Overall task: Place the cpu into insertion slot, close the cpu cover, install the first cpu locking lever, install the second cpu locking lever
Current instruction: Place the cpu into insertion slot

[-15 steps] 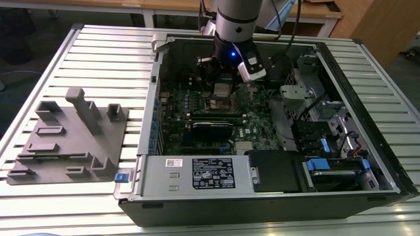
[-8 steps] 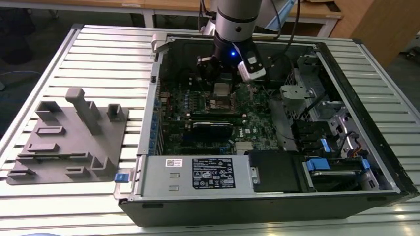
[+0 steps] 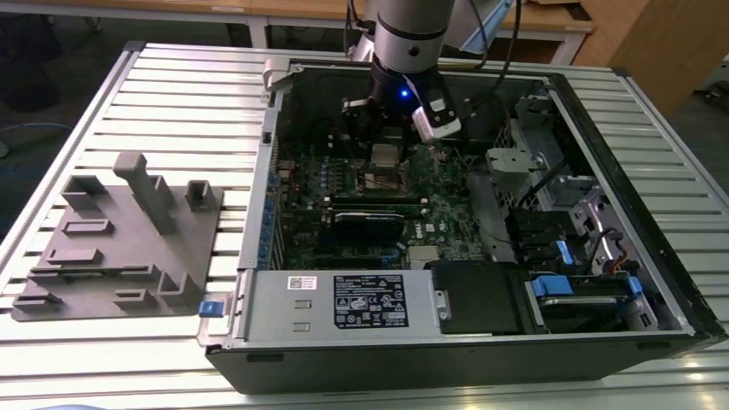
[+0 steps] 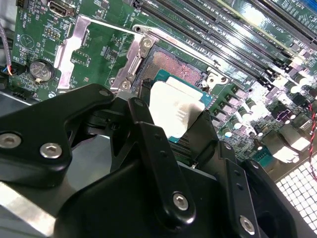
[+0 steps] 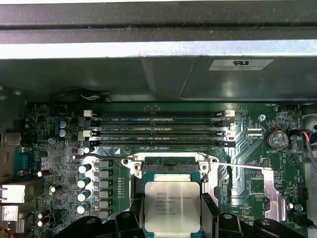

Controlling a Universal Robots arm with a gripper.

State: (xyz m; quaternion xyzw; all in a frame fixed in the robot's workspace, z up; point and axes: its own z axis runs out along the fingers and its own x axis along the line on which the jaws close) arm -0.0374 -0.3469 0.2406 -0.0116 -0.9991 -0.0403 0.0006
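Note:
My gripper (image 5: 172, 214) is shut on the cpu (image 5: 172, 203), a silver-faced square chip pinched between the two black fingers (image 4: 146, 124). The cpu (image 4: 174, 106) hangs low over the insertion slot (image 4: 171, 67), covering its nearer part, while the far strip of contact field stays bare. Whether the chip touches the slot I cannot tell. In the exterior view the gripper (image 3: 385, 154) reaches down into the open computer case over the slot (image 3: 381, 181) on the green board. Two thin wire levers (image 5: 101, 157) (image 5: 242, 167) stick out sideways from the slot's silvery rim. I cannot pick out the cpu cover with certainty.
Black memory slots (image 5: 158, 131) run just beyond the socket, and a row of small capacitors (image 5: 84, 183) stands beside it. A grey power supply box (image 3: 341, 301) and drive bays (image 3: 569, 256) fill the case's near and right sides. A grey fixture block (image 3: 119, 235) lies on the slatted table.

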